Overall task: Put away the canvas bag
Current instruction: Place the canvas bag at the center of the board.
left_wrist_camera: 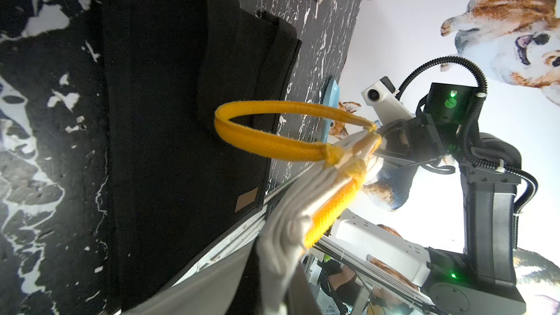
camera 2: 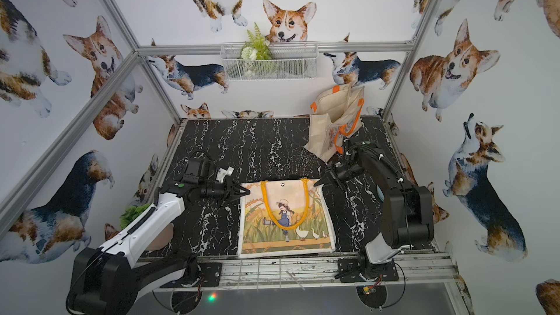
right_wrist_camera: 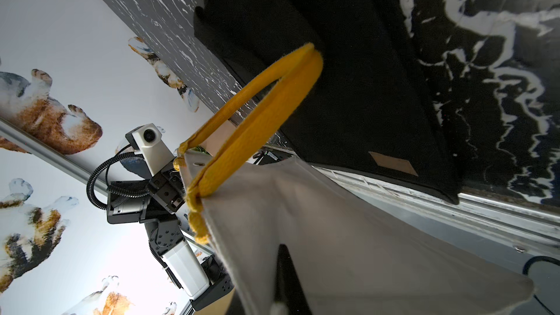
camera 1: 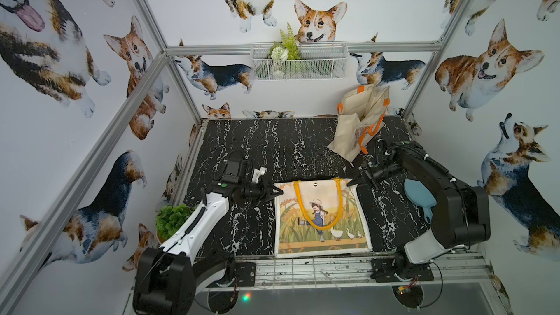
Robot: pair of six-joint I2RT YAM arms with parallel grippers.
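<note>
Aloft between two hands, the canvas bag (camera 1: 321, 219) hangs stretched. The left hand (camera 1: 277, 191) is clenched on one top corner and the right hand (camera 1: 355, 181) on the other. Its lower hem reaches the front edge of the surface (camera 1: 272, 146) in both top views. Bare black marble runs beyond the left hand to the back wall. A cream bag (camera 1: 360, 119) leans in the corner beyond the right hand, a blue brush (camera 1: 419, 192) lies behind that hand beside its arm, and a plant (camera 1: 171, 219) sits behind the left hand at the side edge. Below the hands lies a black cloth (left_wrist_camera: 181, 101). The bag is pale canvas, printed with a girl in a hat and white geese, and its yellow handles (camera 1: 297, 204) loop down across the print.
</note>
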